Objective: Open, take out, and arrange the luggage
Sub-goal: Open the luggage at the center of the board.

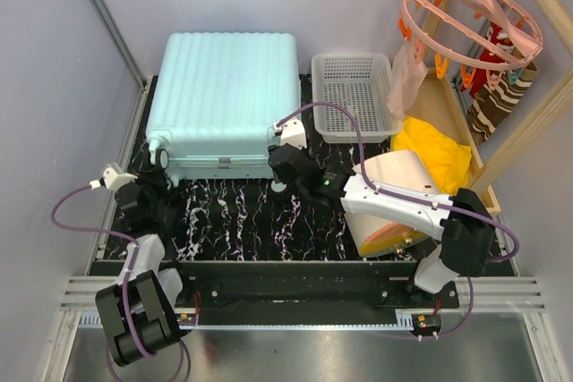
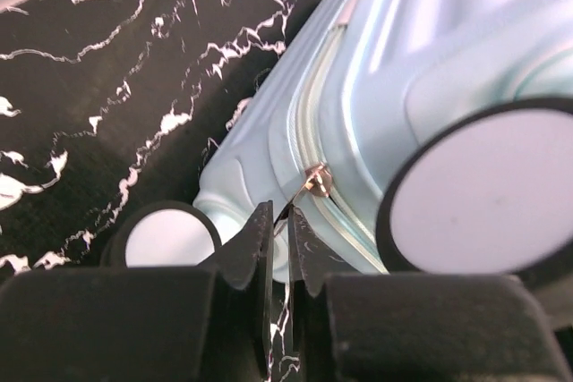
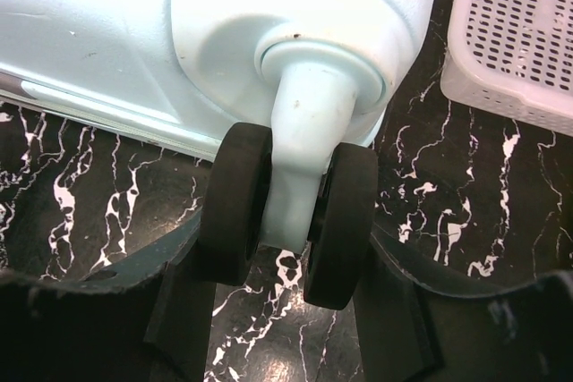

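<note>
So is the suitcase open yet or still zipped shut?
Shut. The luggage lies flat with both shells together, and the zipper runs closed along the seam; no lining shows.

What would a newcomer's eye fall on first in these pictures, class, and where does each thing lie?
The closed mint-blue luggage lies flat at the back of the black marbled table, a white mesh basket just to its right. The right pincer straddles a twin wheel at its near corner, while the left pincer is nearly shut by the gold zipper pull.
</note>
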{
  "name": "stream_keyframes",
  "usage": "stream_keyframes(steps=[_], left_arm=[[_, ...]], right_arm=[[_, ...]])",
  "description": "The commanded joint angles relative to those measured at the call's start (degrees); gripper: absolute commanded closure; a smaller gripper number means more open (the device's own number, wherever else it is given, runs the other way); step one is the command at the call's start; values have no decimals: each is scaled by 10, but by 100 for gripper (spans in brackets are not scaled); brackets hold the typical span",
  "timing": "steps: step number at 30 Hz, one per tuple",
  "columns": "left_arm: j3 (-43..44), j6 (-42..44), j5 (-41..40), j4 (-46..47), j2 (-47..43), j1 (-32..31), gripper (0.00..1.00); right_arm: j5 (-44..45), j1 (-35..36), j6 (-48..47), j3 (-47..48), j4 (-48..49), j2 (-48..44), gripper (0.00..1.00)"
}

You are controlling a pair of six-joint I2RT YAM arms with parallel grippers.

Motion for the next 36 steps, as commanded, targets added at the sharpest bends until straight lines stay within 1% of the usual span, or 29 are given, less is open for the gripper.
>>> stream_keyframes(steps=[1,4,10,12,15,17,18,19,20,21,22,24,25,26,27,29,31,32,33,34,36], left_arm=[[9,7,-37,97,28,23,100],[14,8,-41,129,54,31,100],[36,3,-20,176,102,49,100],[44,2,-11,177,114,50,100],[47,-3,8,179,116,50,100],[34,-11,2,176,104,51,100],[32,-19,-4,164,92,49,98],[31,-25,-14,123,63,50,91],[38,-29,-38,93,43,51,79],[44,-31,-50,63,25,51,48],[50,-29,-61,14,-14,51,37],[68,-21,-70,-21,-50,50,17],[77,-21,-70,-57,-77,50,13],[88,-19,-68,-74,-82,50,11],[121,-16,-56,-91,-82,50,11],[155,-5,-28,-143,-78,50,8],[194,9,-24,-187,-84,50,6],[207,22,-37,-206,-92,49,5],[234,28,-47,-247,-95,50,4],[245,33,-70,-268,-95,50,1],[260,48,-107,-310,-95,51,1]], right_arm=[[27,-17,-16,-7,23,-74,100],[20,-18,-18,-13,30,-78,100],[11,-18,-15,-20,36,-83,100],[6,-18,-15,-23,40,-85,100],[-5,-18,-15,-26,47,-86,100],[-16,-18,-15,-26,50,-86,100],[-21,-19,-20,-26,52,-87,100],[-31,-18,-24,-27,53,-87,100],[-36,-18,-27,-28,60,-90,100],[-41,-18,-38,-28,62,-92,100],[-50,-18,-44,-27,67,-94,100],[-54,-18,-60,-22,82,-103,100],[-60,-18,-67,-18,93,-105,100],[-64,-18,-83,-7,99,-111,100],[-75,-18,-90,0,104,-112,100],[-88,-18,-107,26,114,-108,100],[-108,-16,-116,46,119,-99,100],[-114,-12,-126,65,120,-89,100],[-122,-10,-130,75,122,-83,100],[-126,-8,-138,92,128,-70,100],[-131,-2,-144,108,132,-58,100]])
